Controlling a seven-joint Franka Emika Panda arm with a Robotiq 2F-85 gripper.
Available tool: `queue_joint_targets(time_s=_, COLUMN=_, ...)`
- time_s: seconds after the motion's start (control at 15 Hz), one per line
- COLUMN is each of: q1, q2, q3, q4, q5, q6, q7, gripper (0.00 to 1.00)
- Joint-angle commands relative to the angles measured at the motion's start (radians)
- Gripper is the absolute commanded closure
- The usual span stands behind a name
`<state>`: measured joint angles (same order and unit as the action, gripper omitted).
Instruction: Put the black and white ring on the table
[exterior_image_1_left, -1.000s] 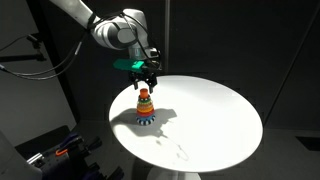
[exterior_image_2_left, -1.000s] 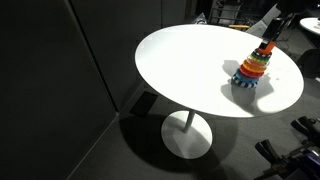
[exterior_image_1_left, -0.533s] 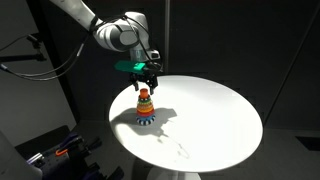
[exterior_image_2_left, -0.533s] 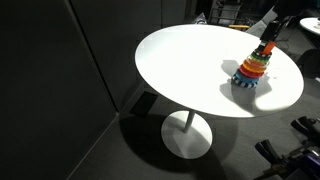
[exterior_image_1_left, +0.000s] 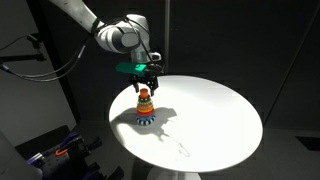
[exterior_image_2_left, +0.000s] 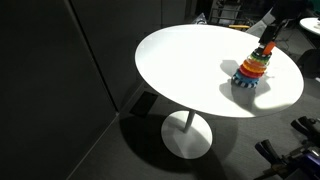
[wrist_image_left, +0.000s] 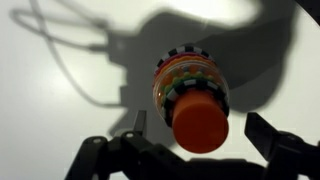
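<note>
white worktop filled the middle of the scene. the stacking toy stood upright close to its left edge in an exterior view, well apart from the centre. the black and white ring sat at the very bottom of that toy, low against the worktop, with the coloured rings piled on top of it. the fingers hung just above the toy's tip, not touching it.

the wrist view, read left to right, showed one dark finger low at the left, then the toy from above with its red top, then the other finger low at the right. the fingers were spread wide and held nothing. the red top sat about midway in the gap between them. only a sliver of the black and white ring showed past the stack.

the step looked like lining up for a first grasp. with the striped ring buried, it likely could not be taken directly, so the upper pieces probably had to come off first. a good grasp called for a straight descent and for closing on the top piece alone. a vertical lift would keep the toy from dragging. with the toy so near the edge, a sideways pull could tip it off. the bare worktop toward the right edge offered room to set pieces down.
</note>
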<state>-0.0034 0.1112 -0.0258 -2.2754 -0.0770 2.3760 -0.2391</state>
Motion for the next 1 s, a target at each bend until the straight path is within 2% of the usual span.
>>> queue_joint_targets(time_s=0.0, q1=-0.004, q2=0.016, q3=0.005, q4=0.024, q5=-0.028, q6=-0.009, q7=0.022, gripper=0.0)
queue_joint_targets(time_s=0.93, q1=-0.008, q2=0.027, q3=0.005, q4=0.03, q5=-0.012, q6=-0.016, q7=0.016, gripper=0.0)
